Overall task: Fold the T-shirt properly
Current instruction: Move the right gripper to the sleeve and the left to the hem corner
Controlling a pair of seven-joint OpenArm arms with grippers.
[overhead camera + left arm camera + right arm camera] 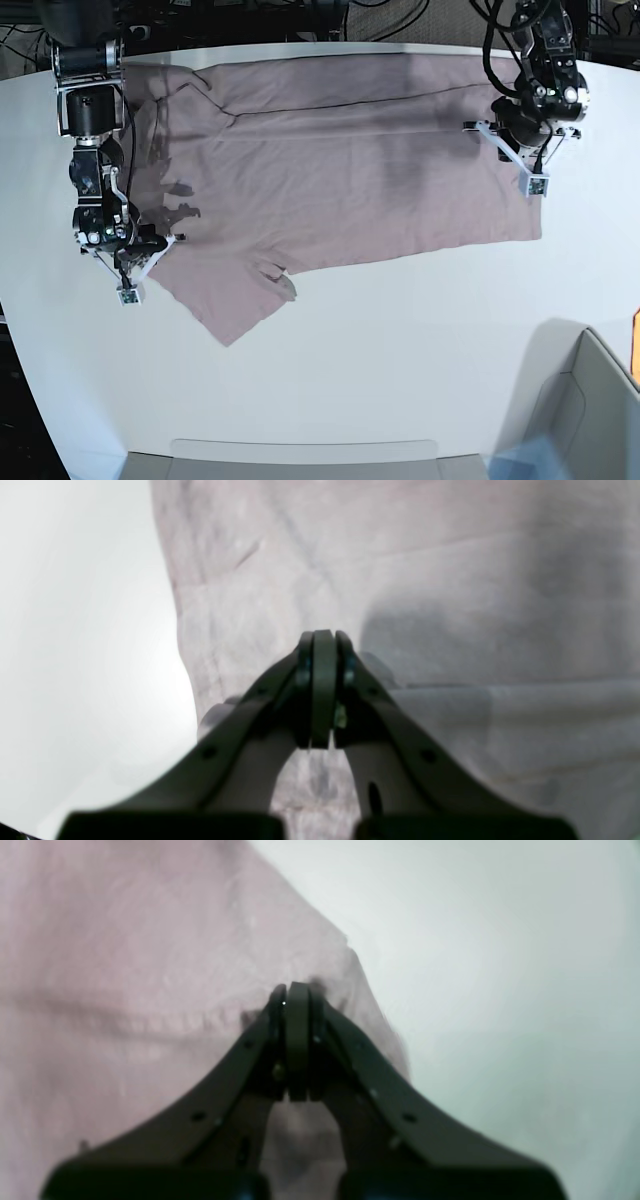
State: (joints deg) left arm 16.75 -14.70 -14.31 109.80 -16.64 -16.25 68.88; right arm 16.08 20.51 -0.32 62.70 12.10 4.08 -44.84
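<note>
Shirt partly folded, far side turned in

We have both grippers pressed together with nothing seen between the jaws: the left gripper (537, 187) sits over the T-shirt's (340, 170) hem edge, the right gripper (128, 294) beside a sleeve. The mauve-pink cloth lies partly folded and softly wrinkled between them on the white table (400, 350); we judge the near side and later folds are left to do.

Matt wrinkled cloth T-shirt (340, 170)
</note>
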